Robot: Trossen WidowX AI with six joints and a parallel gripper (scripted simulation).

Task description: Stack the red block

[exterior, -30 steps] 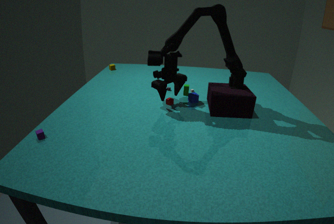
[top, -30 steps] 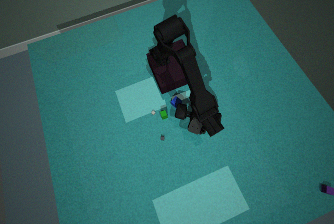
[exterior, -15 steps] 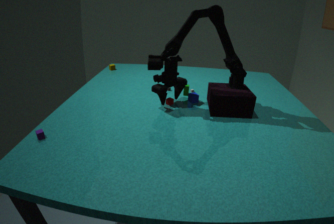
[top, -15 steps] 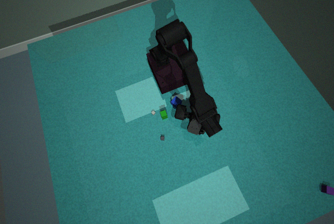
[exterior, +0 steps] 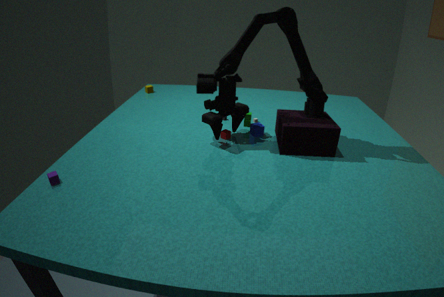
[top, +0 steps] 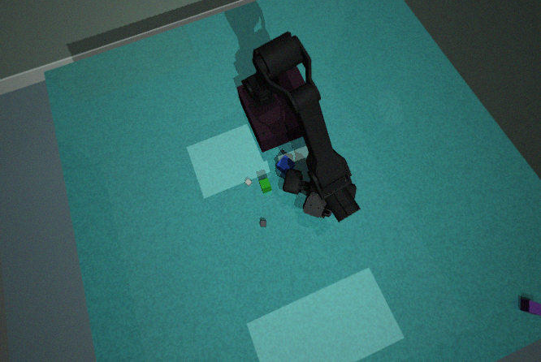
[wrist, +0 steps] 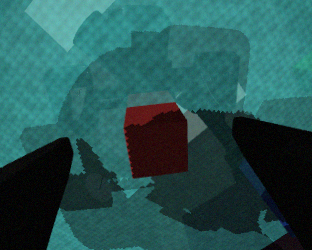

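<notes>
The red block [exterior: 225, 134] [wrist: 157, 150] sits on the teal table top. In the top view the arm hides it. My gripper [exterior: 225, 135] [wrist: 153, 135] is open and points down, with its fingertips low on either side of the red block. In the wrist view there is a gap between each finger and the block. The green tower [top: 265, 185] [exterior: 247, 120] stands upright a short way off, apart from the gripper. It does not show clearly in the wrist view.
A blue block [top: 285, 163] [exterior: 257, 130] stands between the gripper and the arm's dark base [exterior: 308, 139]. A small white cube [top: 248, 181] [exterior: 255, 120] is near the tower. A small grey cube [top: 262, 222], a purple block [top: 534, 307] [exterior: 53, 178] and a yellow block [exterior: 149, 88] lie farther off.
</notes>
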